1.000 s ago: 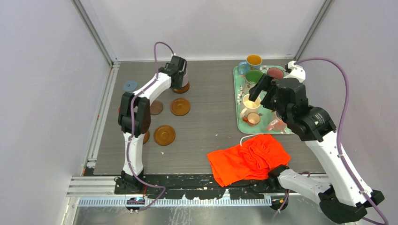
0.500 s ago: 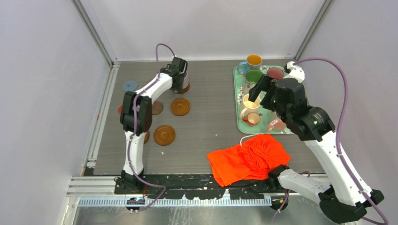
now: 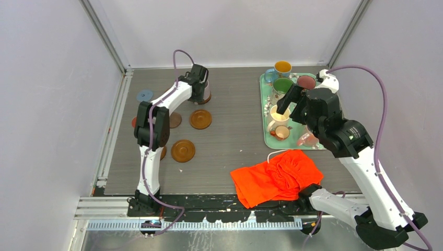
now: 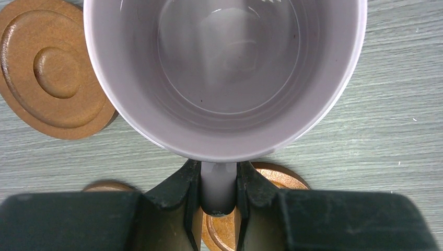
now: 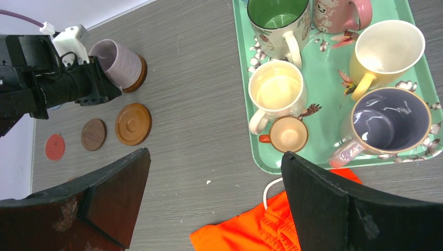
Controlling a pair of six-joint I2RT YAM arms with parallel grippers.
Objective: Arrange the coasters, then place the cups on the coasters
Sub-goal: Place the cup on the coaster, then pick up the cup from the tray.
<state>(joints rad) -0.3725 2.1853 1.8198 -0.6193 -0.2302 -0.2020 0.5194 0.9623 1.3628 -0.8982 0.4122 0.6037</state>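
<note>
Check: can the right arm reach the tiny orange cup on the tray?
Probably yes. The right claw is open above the tray, and the tiny orange cup stands uncovered at its near edge, though the cream mug stands close.

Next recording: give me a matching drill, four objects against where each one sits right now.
1 lilac ceramic mug
2 tiny orange-copper cup
3 small red-orange round coaster
4 crumpled orange cloth

A on the teal floral tray
B handle pinched by the left gripper
C flat on the bare table, far left
D at the table's near edge, before the tray

Pairs: 1-B, 2-A, 3-C, 4-D.
</note>
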